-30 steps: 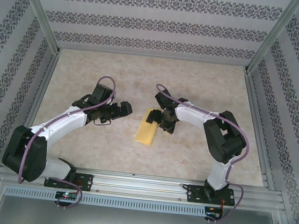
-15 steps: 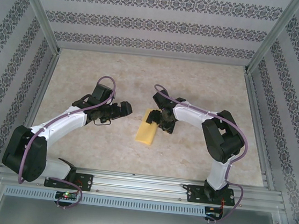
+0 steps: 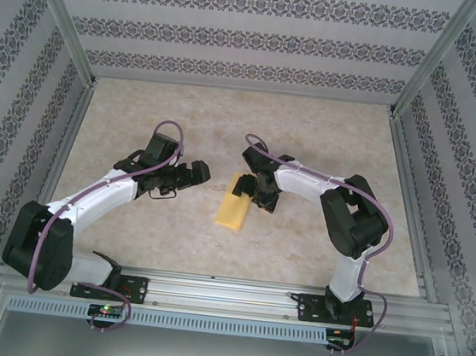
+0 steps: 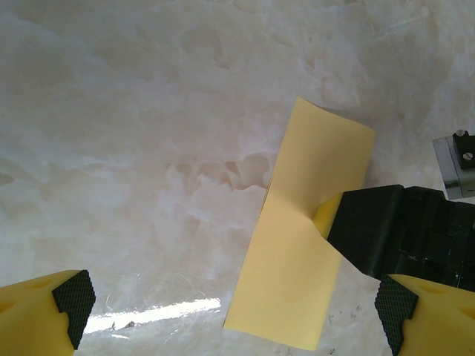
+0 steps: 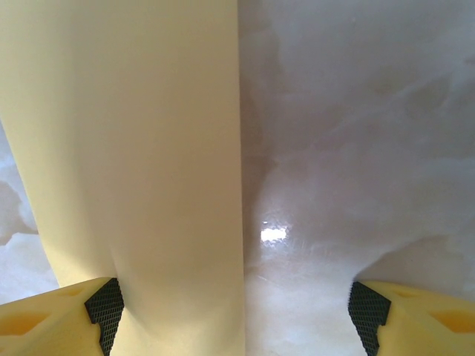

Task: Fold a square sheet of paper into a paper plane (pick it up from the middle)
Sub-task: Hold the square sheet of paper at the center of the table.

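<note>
staying in place since a second ago, the right gripper is touching, spread open, the folded square sheet of paper lying on the worktop, while the left gripper is hanging released near it.

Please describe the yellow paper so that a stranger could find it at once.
Start at the marble table, near its middle. The yellow paper lies there, beside the right end effector. It is a narrow strip, the only loose thing on the stone.
</note>
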Controlling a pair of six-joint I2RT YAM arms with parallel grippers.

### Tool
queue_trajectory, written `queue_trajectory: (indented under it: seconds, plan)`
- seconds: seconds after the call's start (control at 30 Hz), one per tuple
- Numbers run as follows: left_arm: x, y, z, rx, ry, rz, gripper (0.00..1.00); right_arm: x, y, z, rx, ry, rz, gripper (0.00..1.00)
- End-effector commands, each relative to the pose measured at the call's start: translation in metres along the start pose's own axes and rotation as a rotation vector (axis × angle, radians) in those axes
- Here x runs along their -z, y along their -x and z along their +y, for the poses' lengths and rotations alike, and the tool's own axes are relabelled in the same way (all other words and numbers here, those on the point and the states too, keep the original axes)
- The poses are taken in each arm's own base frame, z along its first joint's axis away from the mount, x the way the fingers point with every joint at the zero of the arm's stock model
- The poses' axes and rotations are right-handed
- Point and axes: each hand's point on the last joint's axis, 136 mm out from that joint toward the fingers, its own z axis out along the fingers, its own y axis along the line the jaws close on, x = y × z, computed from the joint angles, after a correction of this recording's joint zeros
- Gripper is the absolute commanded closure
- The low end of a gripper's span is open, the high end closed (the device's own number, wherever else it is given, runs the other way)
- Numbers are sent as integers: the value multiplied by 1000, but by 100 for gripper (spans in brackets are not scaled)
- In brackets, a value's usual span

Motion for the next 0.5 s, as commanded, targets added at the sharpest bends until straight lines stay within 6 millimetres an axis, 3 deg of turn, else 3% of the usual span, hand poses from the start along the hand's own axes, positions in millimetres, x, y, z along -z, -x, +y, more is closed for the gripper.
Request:
queue_trajectory:
  seconds: [0.0, 0.3, 0.47]
  plan:
    - [5, 0, -7, -24, -16, -10, 2, -30, -16, -34, -2, -138, 59, 16]
    - [0, -4, -8, 0, -20, 13, 21, -32, -17, -38, -12, -152, 59, 16]
    - [-5, -6, -11, 22, -36, 41, 24, -33, -18, -39, -9, -154, 63, 16]
